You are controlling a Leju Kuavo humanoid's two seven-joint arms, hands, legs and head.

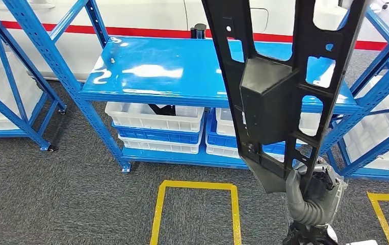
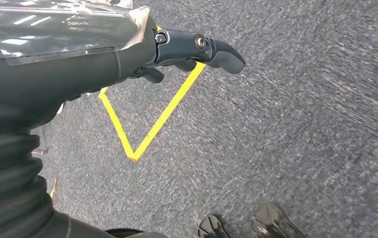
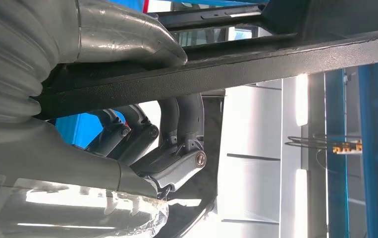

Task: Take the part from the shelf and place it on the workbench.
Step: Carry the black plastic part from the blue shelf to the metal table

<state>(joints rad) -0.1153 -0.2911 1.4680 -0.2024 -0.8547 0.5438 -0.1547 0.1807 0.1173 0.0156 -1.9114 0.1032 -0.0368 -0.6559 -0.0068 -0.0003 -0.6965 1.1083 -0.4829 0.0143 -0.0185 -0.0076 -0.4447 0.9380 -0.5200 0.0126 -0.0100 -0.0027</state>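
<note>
The right hand, low at the lower right of the head view, is gripping the bottom end of a long black plastic part, fingers wrapping one of its bars. The part is standing upright, rising to the top edge. The left hand is hanging over grey carpet and yellow floor tape, fingers loosely apart, holding nothing. Farther back, the blue shelf is carrying white bins stacked with blue bins on its lower level; one white bin is holding a dark object.
</note>
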